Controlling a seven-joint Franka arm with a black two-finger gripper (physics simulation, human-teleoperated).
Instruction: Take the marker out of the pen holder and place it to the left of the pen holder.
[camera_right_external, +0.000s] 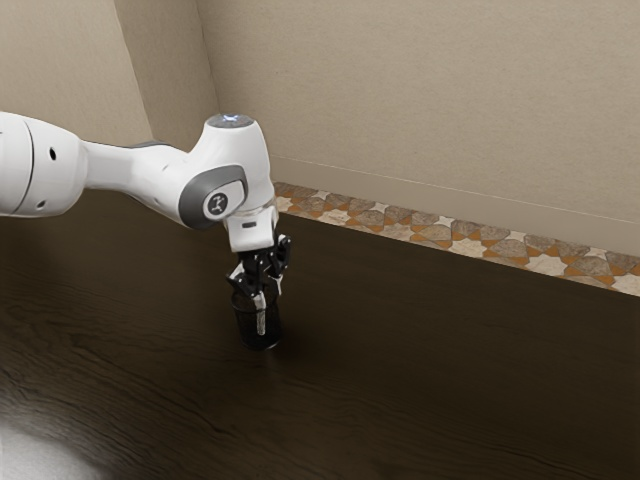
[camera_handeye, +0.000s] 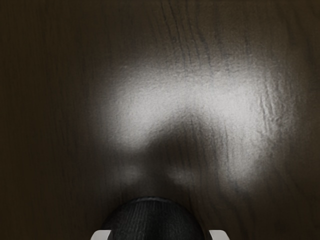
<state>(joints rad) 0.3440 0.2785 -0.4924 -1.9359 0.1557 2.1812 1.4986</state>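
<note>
1. Two fingers (camera_right_external: 280, 284) stood apart at the dark pen holder (camera_right_external: 247, 327).
2. Left of the exterior frame's centre, it rested on the surface (camera_right_external: 430, 370).
3. Marker: whereabouts unclear.

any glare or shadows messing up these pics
Wrist view: broad pale glare on the table, with a dark shadow cutting into it beside the pen holder; exterior view: pale sheen in the lower left corner, and the black pen holder nearly merging with the dark wood.
</note>
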